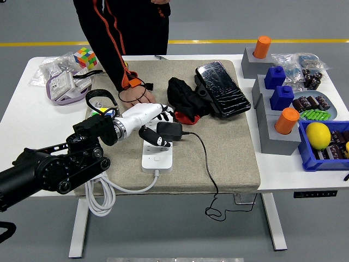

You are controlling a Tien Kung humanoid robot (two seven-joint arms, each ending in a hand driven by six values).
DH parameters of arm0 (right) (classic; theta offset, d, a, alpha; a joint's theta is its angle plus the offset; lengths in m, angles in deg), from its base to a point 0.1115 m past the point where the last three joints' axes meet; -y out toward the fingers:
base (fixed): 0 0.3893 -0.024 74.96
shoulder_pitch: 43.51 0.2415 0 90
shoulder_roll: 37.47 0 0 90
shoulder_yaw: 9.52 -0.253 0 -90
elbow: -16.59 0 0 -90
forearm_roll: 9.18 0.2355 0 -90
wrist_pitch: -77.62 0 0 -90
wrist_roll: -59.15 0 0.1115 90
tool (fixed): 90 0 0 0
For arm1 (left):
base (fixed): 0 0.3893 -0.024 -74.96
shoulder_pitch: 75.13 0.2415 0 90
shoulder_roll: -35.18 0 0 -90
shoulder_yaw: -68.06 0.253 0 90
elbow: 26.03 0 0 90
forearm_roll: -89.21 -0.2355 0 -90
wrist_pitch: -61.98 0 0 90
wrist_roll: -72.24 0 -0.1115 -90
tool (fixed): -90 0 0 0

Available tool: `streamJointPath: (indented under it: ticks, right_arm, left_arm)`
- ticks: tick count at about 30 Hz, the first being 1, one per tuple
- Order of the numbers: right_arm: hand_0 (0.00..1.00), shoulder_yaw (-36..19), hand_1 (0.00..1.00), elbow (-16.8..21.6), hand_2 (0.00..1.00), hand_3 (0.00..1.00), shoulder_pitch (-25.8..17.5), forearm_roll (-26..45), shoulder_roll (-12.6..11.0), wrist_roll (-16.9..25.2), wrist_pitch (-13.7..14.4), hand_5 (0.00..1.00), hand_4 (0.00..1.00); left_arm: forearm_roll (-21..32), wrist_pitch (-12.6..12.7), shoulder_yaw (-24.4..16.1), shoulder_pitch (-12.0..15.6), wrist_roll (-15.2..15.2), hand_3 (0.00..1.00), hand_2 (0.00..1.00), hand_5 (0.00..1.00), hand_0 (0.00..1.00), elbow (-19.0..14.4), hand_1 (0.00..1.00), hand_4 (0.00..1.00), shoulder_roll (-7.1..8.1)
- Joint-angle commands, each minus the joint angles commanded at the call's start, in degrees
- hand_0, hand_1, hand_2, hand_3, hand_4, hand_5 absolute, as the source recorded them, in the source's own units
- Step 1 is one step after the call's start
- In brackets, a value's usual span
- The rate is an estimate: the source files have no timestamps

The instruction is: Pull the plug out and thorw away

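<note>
My left hand (155, 126), fingers open at the black plug adapter (169, 130), is not yet holding it at the far end of the white power strip (157, 154) on the beige mat (229, 153). A person's hand (132, 95) rests on the mat near its far left corner.

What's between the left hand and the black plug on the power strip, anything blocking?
Nothing visible. The left hand is already at the black plug, fingers against its left side, over the white power strip. The person's hand rests on the mat behind, clear of the plug. The grip is not yet closed.
</note>
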Motion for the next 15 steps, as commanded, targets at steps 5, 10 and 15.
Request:
streamJointPath:
  ticks: [5, 10, 15]
  right_arm:
    - [0.660, 0.2, 0.698, 0.1, 0.706, 0.698, 0.0, 0.1, 0.0, 0.0, 0.0, 0.507, 0.998]
    - [0.657, 0.2, 0.698, 0.0, 0.706, 0.697, 0.0, 0.0, -0.1, 0.0, 0.0, 0.507, 0.998]
    - [0.659, 0.0, 0.697, 0.0, 0.706, 0.696, -0.1, -0.1, 0.0, 0.0, 0.0, 0.508, 0.998]
  left_arm:
    - [0.9, 0.1, 0.7, -0.2, 0.1, 0.584, 0.533, 0.029, 0.509, 1.2, 0.560, 0.972, -0.37]
    - [2.1, 0.6, 0.7, -0.3, -0.3, 0.567, 0.518, 0.032, 0.451, 1.9, 0.512, 0.935, -0.60]
    - [2.9, 0.5, 0.6, -0.4, -0.5, 0.578, 0.513, 0.039, 0.433, 2.2, 0.504, 0.937, -0.82]
